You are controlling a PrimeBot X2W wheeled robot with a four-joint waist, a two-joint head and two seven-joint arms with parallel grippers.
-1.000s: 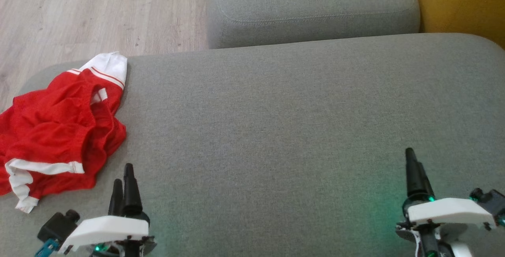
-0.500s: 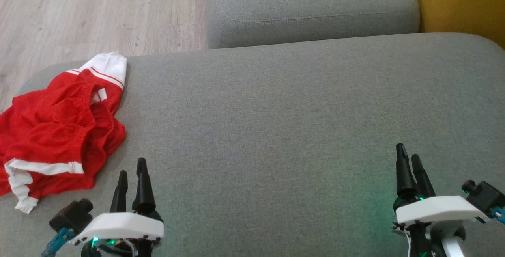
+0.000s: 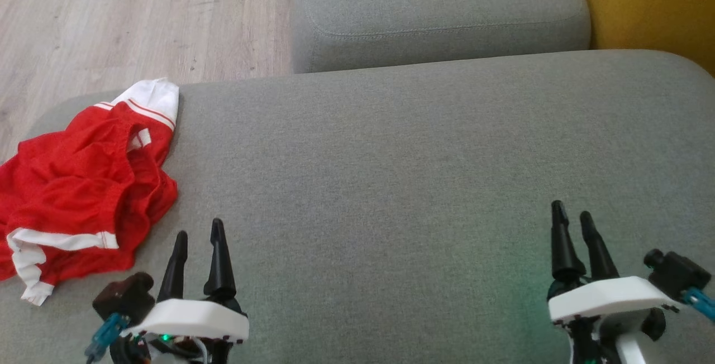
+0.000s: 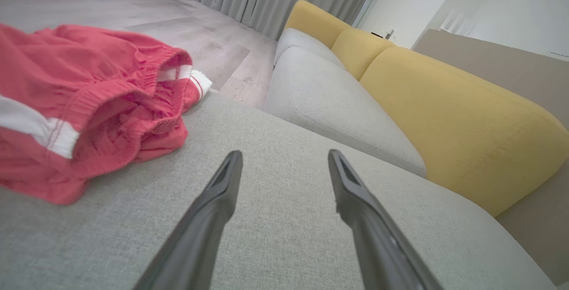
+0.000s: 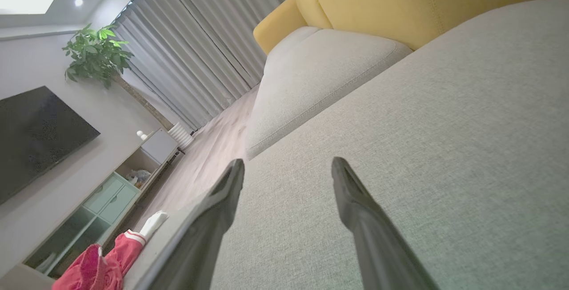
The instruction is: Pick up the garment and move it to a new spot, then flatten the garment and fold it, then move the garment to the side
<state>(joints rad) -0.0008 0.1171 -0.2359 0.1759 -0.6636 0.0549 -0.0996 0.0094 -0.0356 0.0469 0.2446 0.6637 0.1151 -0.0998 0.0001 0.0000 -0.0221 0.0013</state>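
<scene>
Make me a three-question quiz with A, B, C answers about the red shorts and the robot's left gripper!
1. Where are the red shorts? A) on the floor B) at the left end of the grey cushion C) between the grippers
2. What colour is their trim? A) white B) blue C) black
3. How is the left gripper? A) shut on the shorts B) open, empty C) shut on nothing
1 B: they lie crumpled there. 2 A: white bands edge the red cloth. 3 B: its jaws stand apart over bare cushion.
</scene>
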